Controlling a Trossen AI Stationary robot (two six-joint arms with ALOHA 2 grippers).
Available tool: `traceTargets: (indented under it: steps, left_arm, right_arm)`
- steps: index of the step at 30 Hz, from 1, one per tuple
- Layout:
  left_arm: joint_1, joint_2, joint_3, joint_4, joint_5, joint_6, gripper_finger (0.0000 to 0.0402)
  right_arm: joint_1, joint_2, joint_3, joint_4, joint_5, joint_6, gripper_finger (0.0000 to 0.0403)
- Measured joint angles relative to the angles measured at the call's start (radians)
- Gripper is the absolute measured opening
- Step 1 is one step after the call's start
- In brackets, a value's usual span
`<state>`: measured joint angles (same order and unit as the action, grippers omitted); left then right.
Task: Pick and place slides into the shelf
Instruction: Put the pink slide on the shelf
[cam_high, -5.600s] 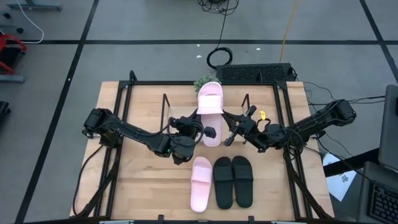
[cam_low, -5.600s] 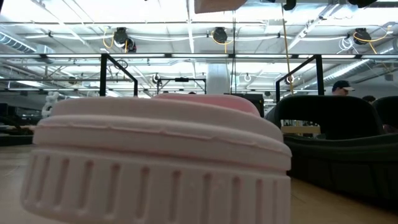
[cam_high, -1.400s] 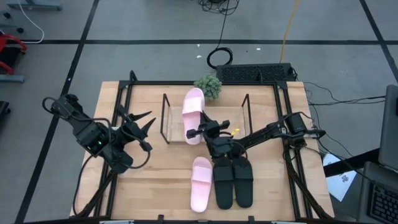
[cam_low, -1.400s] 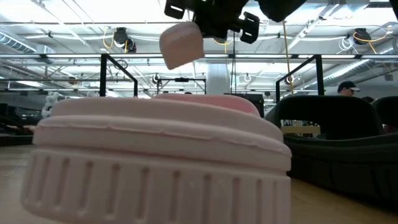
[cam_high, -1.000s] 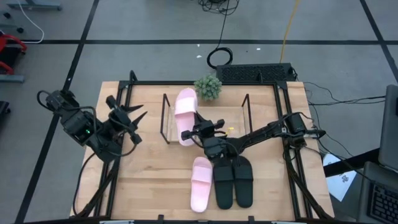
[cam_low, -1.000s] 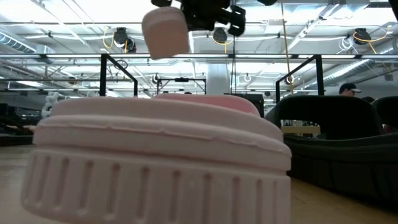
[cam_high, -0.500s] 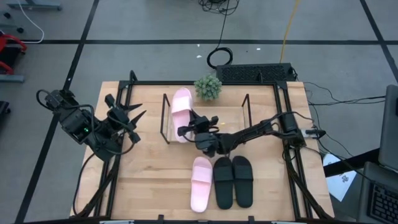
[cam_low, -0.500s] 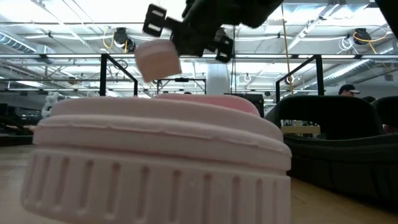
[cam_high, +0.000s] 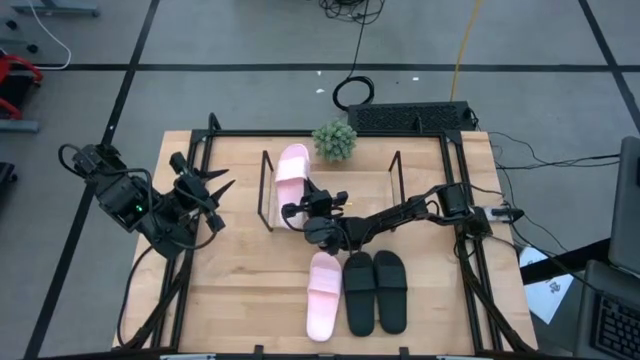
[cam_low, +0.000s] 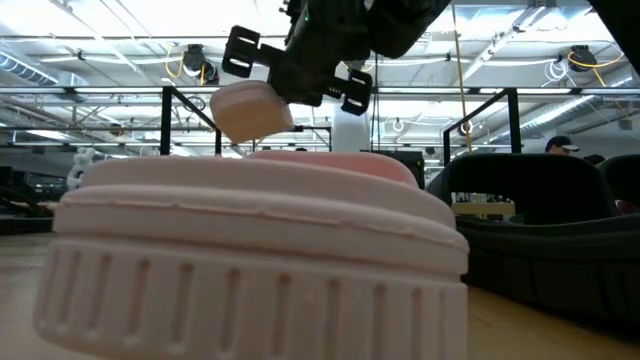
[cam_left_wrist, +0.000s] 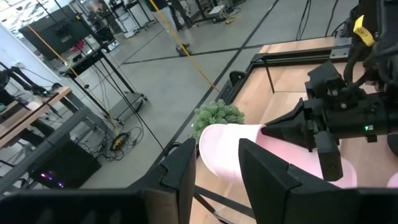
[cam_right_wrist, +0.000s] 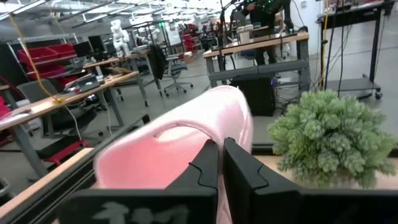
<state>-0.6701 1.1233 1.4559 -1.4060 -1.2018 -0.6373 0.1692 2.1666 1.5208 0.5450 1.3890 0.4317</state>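
Note:
My right gripper is shut on a pink slide and holds it over the left part of the shelf, beside the shelf's left black rod frame. In the low view this slide's end hangs in the air under the gripper. The second pink slide and the black pair lie flat on the table's near part. My left gripper waits open above the table's left edge, with nothing between its fingers. My right gripper pinches the pink slide's right side edge, about midway along, between its two shut fingers, which hide the exact spot. The fingers come about level from the table's right and near side. The slide reaches away from them toward the far and near edges, held above the shelf board.
A small green plant stands just behind the shelf. The shelf's right rod frame rises at its other end. Black frame bars run along the table's sides. A keyboard lies off the table's right side.
My right gripper has carried the pink slide down and a little toward the table's left, staying shut on it. In the low view the slide's end has sunk and tipped from near the picture's top to just above the near slide.

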Motion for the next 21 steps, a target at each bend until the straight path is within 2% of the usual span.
traceTargets:
  steps: [9,12,21]
  left_arm:
    - [0.000,0.000,0.000,-0.006,0.001,0.000,0.0124]
    - [0.000,0.000,0.000,-0.006,0.001,0.003,0.0124]
    - [0.000,0.000,0.000,-0.007,0.001,0.006,0.0124]
  right_arm:
    - [-0.009,0.041,0.000,-0.019,-0.015,0.095,0.0000]
    - [-0.019,0.042,-0.001,-0.040,-0.058,0.123,0.0000]
    - [-0.027,0.041,-0.001,-0.130,-0.061,0.236,0.0000]
